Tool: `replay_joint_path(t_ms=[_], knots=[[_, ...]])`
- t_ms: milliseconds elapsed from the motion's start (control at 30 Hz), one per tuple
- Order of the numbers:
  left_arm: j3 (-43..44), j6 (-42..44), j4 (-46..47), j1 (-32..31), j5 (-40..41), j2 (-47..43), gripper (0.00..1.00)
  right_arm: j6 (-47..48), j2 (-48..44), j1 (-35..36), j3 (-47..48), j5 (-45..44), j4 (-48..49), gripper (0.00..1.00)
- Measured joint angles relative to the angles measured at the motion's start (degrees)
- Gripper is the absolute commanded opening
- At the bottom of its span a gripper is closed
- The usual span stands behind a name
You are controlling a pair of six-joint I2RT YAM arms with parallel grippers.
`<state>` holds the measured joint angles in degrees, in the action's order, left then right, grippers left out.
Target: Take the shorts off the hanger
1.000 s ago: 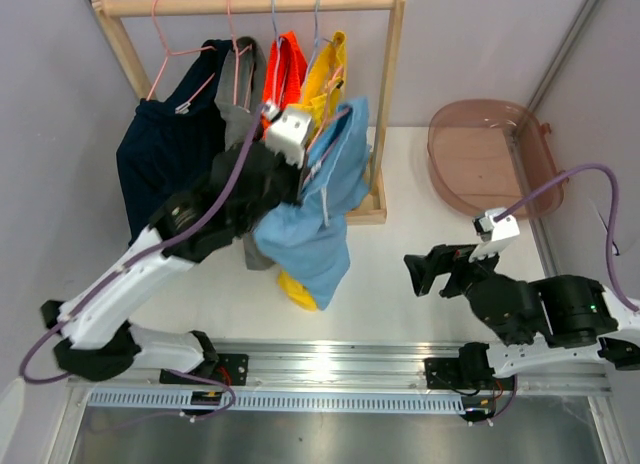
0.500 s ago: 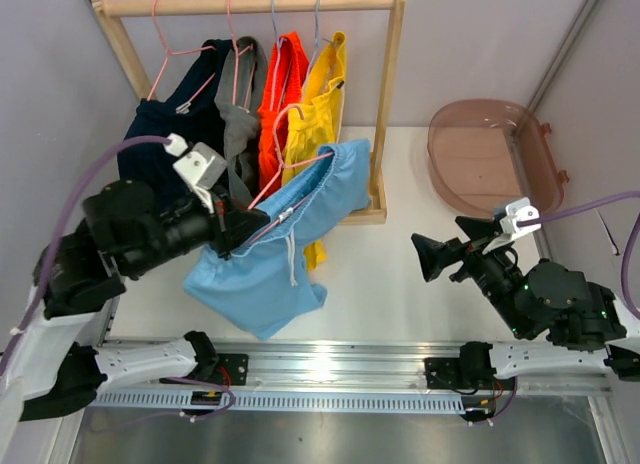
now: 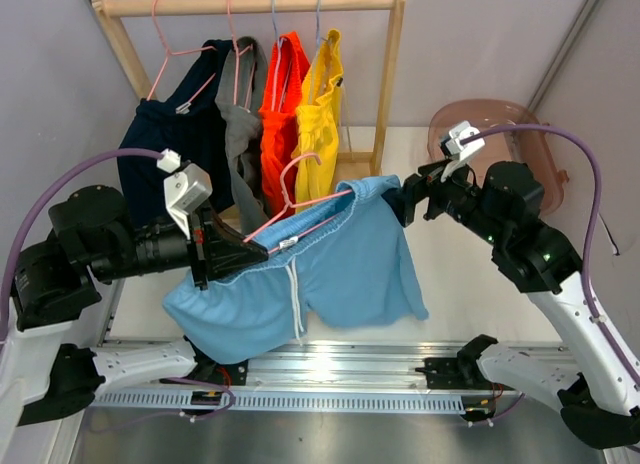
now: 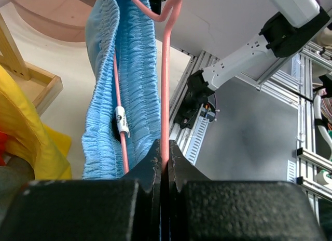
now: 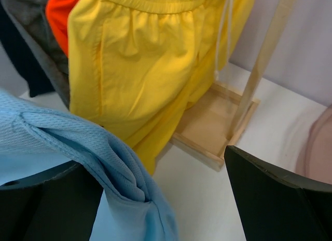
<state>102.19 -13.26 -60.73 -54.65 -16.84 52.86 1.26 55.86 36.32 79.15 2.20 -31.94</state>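
Shorts first: the light blue cloth shorts (image 3: pixel 330 274) are off the rail but not off their pink wire hanger (image 3: pixel 300 199). The waistband is strung along the hanger's bar, and the legs droop over the white table (image 3: pixel 470 284) in front of the wooden clothes rack (image 3: pixel 385 104).

The left gripper (image 3: pixel 255 252) has the hanger. In the left wrist view its jaws are pinched right together on the pink wire (image 4: pixel 165 95), with the bunched blue waistband (image 4: pixel 129 69) hanging just beside it.

The right gripper (image 3: pixel 405 199) is up at the far corner of the waistband with its jaws spread as wide as they go, so it's gripping nothing. In the right wrist view a fold of the blue cloth (image 5: pixel 104 163) sits between the two black fingers (image 5: pixel 280 199), on the side of the left one.

On the rack, the navy shorts (image 3: pixel 165 154), grey shorts (image 3: pixel 240 134), orange shorts (image 3: pixel 280 94) and yellow shorts (image 3: pixel 318 104) hang side by side from the rail. A pinkish see-through plastic tub (image 3: pixel 480 154) sits on the table to the right of the rack, behind the right arm.
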Motion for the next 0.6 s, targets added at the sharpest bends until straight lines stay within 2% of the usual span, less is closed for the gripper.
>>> replay_joint_path(t_ms=[133,233,267,300,333,367,433,467,600], knots=[[0.5,0.2,0.0,0.0,-0.4,0.0,0.0,-1.7,-1.3,-2.1,-2.9,8.3,3.0,0.99],[1.0,0.2,-0.4,0.0,-0.6,0.0,0.0,-5.3,-3.3,-2.2,-9.3,14.2,8.5,0.99],[1.4,0.2,-0.5,0.0,-0.9,0.0,0.0,-7.0,-4.3,-2.2,-12.3,15.9,11.0,0.85],[1.8,0.2,-0.5,0.0,-1.3,0.1,0.0,-8.2,-5.3,-2.0,-15.1,17.4,12.9,0.76],[2.2,0.2,-0.5,0.0,-1.4,0.2,0.0,-9.4,-6.1,-1.8,-17.4,18.4,14.0,0.61],[2.6,0.2,-0.6,0.0,-1.4,0.4,0.0,-10.4,-6.6,-1.5,-19.2,19.3,14.8,0.34],[3.3,0.2,-1.0,0.0,-1.3,1.0,0.0,-12.1,-6.8,-0.8,-20.8,20.3,15.8,0.03],[3.5,0.2,-1.3,0.0,-0.8,1.3,0.0,-12.5,-6.8,-0.4,-21.1,20.4,16.0,0.0],[4.0,0.2,-1.6,0.0,1.6,2.2,0.0,-13.7,-8.6,0.7,-21.2,19.3,15.1,0.0]])
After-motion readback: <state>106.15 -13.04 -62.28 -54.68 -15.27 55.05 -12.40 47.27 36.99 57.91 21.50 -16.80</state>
